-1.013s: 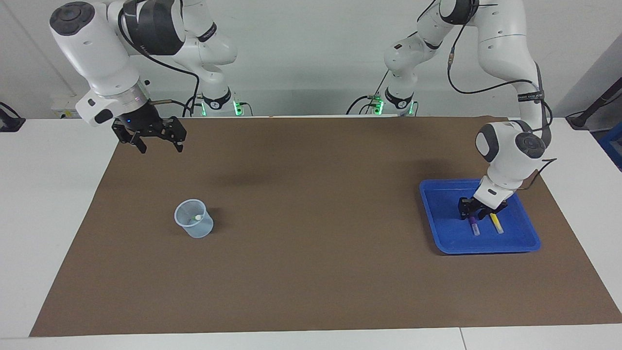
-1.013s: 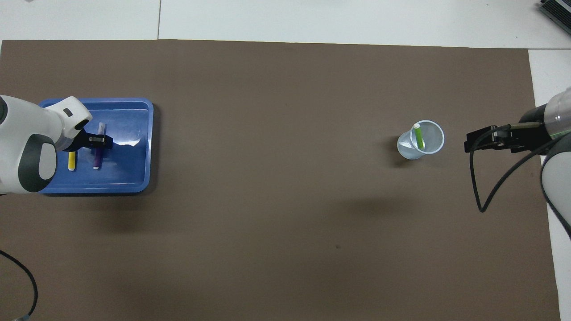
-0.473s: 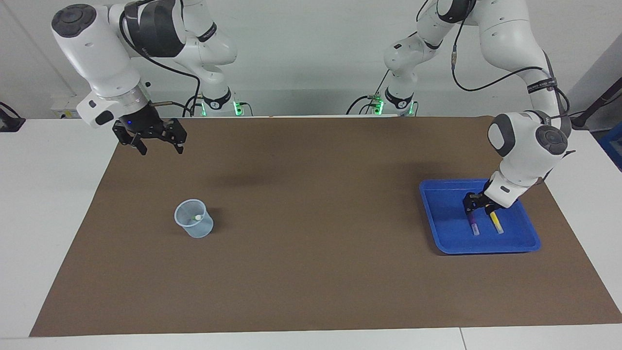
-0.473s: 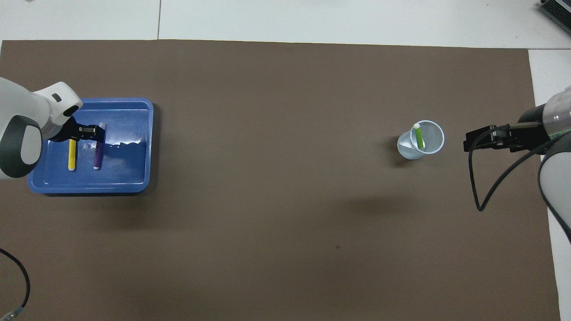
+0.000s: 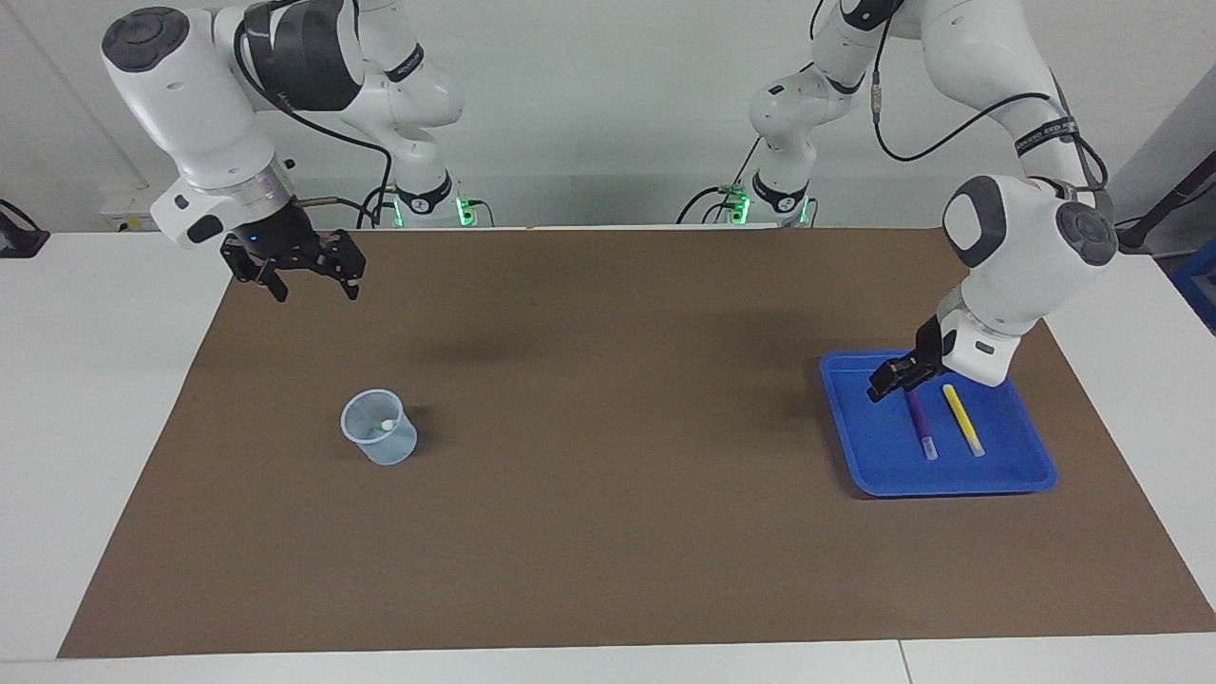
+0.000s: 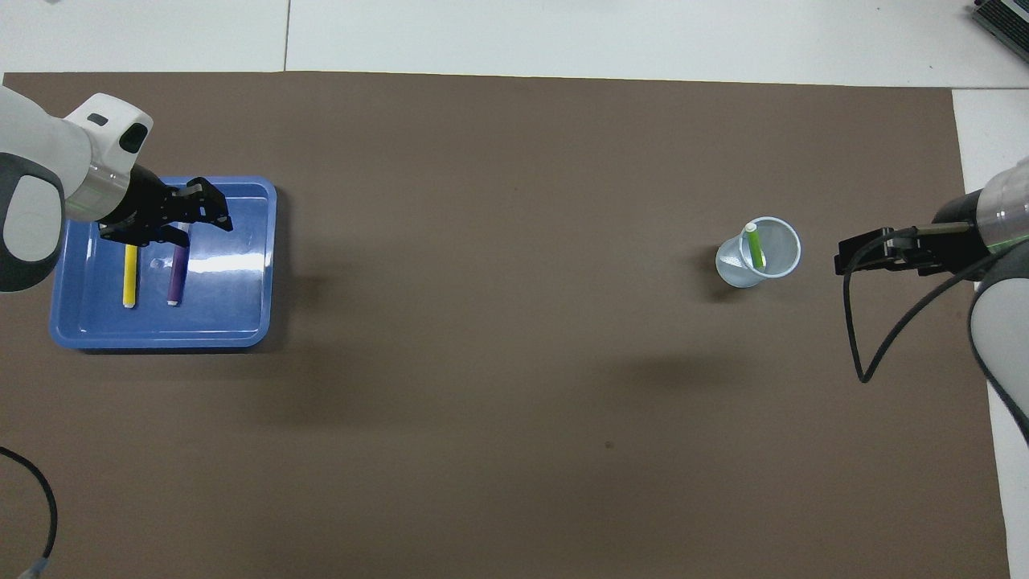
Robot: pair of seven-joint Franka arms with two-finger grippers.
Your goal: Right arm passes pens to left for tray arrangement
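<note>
Lifted off the slim purple marker pen [image 5: 920,424]: left gripper [image 5: 891,378], fingers part-open, empty, over shallow blue plastic tray [image 5: 1026,475]. Right gripper [image 5: 306,276] waits wide open. Light, stiff green pen [image 6: 753,245] in translucent cup [image 6: 758,252]; pinch mid-barrel.

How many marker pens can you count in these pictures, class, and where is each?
3. The yellow pen and the purple pen lie side by side in the blue tray. The green pen stands in the translucent cup toward the right arm's end. None seems hidden.
</note>
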